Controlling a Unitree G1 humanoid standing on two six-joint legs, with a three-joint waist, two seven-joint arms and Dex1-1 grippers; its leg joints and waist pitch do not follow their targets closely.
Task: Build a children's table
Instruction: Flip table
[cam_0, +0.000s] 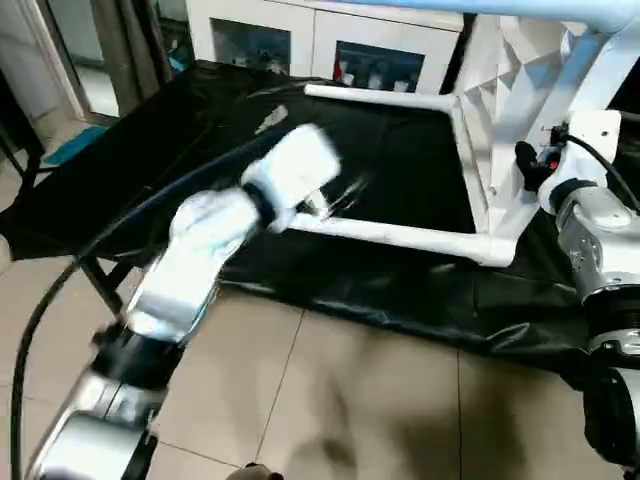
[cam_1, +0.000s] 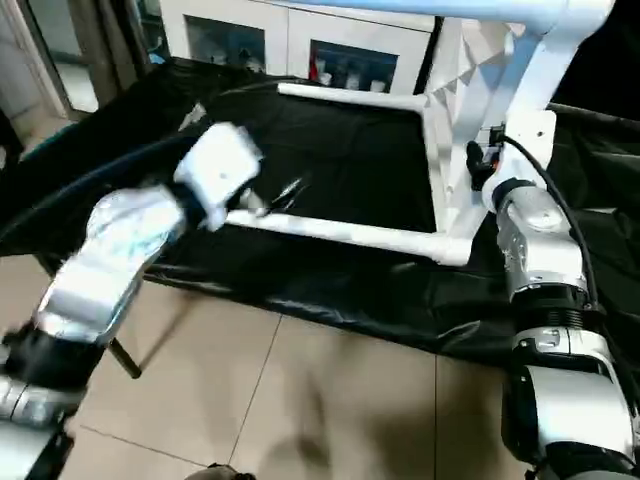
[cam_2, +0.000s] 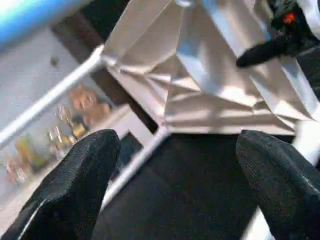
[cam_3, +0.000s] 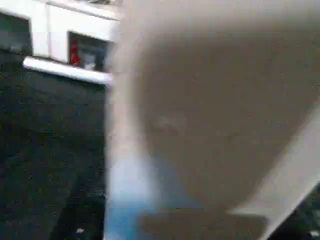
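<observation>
Black sheet (cam_0: 400, 170) covers the work surface, serving as landmark; white cabinet (cam_0: 300, 40) stands beyond its far edge; tabletop (cam_1: 470, 90) rests tipped on its side at the sheet's right end, ribbed underside facing the sheet's middle; two legs (cam_1: 340, 232) project from its corner sockets across the sheet, one along the near edge, one along the far edge; left gripper (cam_2: 175, 165) hangs above the sheet's middle, fingers (cam_2: 75, 180) spread wide, nothing between them; right gripper (cam_1: 478, 160) sits against the tabletop, finger state cannot be told.
</observation>
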